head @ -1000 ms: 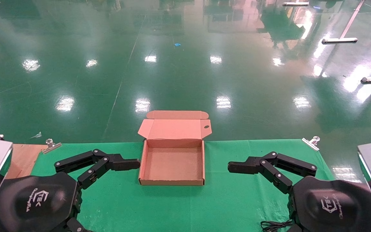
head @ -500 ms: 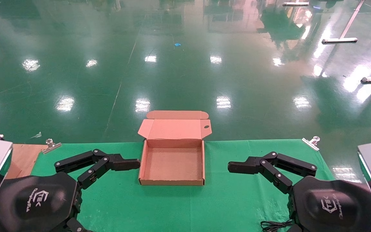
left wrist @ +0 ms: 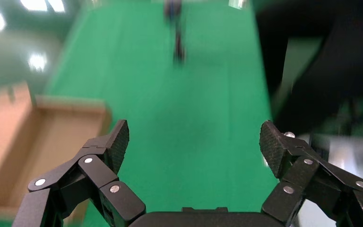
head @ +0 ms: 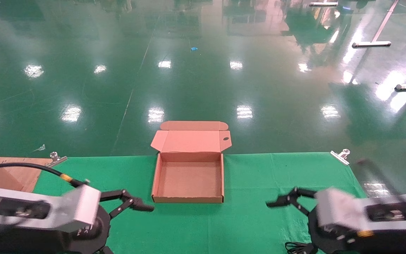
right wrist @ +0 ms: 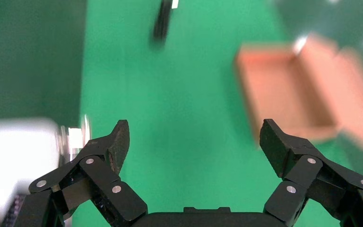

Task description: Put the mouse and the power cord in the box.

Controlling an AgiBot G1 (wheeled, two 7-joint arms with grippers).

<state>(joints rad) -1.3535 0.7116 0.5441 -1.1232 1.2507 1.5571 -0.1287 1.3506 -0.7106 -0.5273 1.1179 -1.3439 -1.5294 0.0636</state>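
The box [head: 188,199] is brown cardboard and stands open in the middle of the green cloth, with its lid folded back and nothing inside. My left gripper [head: 136,201] is open, low over the cloth just left of the box's near corner. My right gripper [head: 282,198] is open too, a short way right of the box. Both wrist views show bare cloth between the open jaws, with the box [left wrist: 42,142] [right wrist: 288,94] off to one side. Part of the thin black power cord [head: 296,247] lies at the near edge beside my right arm. The mouse is out of view.
Metal clips [head: 55,159] [head: 340,156] pin the green cloth [head: 252,218] at its far corners. Brown cardboard [head: 16,173] lies at the far left. Beyond the table is shiny green floor.
Both arms have swung and turned, bringing the grippers lower and nearer the front edge. The box and cord have not moved.
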